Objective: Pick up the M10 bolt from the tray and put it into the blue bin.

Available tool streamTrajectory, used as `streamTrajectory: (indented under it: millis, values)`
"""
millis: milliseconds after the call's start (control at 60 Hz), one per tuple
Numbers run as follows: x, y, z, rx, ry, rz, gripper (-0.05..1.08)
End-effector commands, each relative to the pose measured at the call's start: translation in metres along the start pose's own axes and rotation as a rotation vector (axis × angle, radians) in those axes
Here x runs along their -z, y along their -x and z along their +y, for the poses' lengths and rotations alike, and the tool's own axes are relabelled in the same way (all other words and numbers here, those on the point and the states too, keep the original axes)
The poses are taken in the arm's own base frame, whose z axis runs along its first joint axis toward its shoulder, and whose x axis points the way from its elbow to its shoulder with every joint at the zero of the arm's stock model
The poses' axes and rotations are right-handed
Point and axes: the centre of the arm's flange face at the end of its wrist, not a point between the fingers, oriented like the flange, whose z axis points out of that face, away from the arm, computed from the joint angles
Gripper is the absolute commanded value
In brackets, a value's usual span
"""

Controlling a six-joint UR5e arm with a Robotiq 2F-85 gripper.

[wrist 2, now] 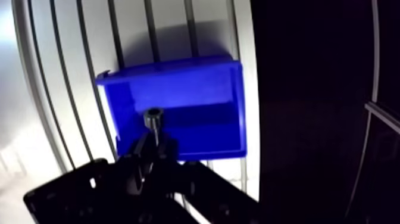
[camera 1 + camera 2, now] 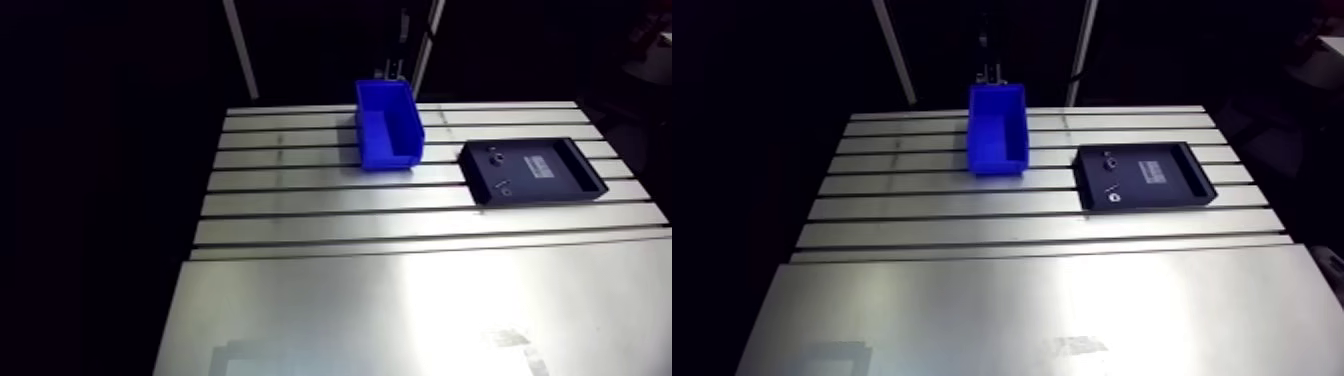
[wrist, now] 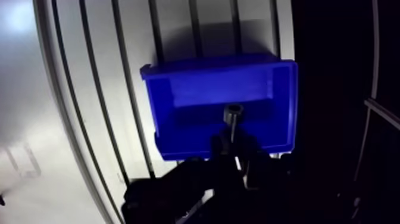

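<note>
In the wrist view my gripper is shut on the M10 bolt. The dark bolt stands out ahead of the fingertips, its socket head over the inside of the blue bin. The bin looks to hold nothing else. In the arm view the blue bin stands at the back middle of the slotted table. The black tray lies to its right. The gripper itself is only a dim shape behind the bin there.
Two small dark parts lie at the tray's left end, and a pale label sits in its middle. The slotted table turns into a smooth metal plate toward the front.
</note>
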Motion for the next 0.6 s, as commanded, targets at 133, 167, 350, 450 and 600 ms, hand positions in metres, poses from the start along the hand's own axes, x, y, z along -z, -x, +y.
streamTrajectory:
  millis: [133, 167, 350, 450, 600]
  values:
    - [-0.028, -0.003, 0.007, -0.016, -0.029, -0.006, 1.06]
    - [-0.031, -0.003, 0.007, -0.016, -0.032, -0.008, 1.06]
    - [-0.046, -0.002, 0.010, -0.019, -0.052, -0.026, 1.06]
    - [-0.052, -0.002, 0.011, -0.019, -0.061, -0.029, 1.06]
    - [-0.062, -0.003, 0.012, -0.020, -0.076, -0.030, 1.06]
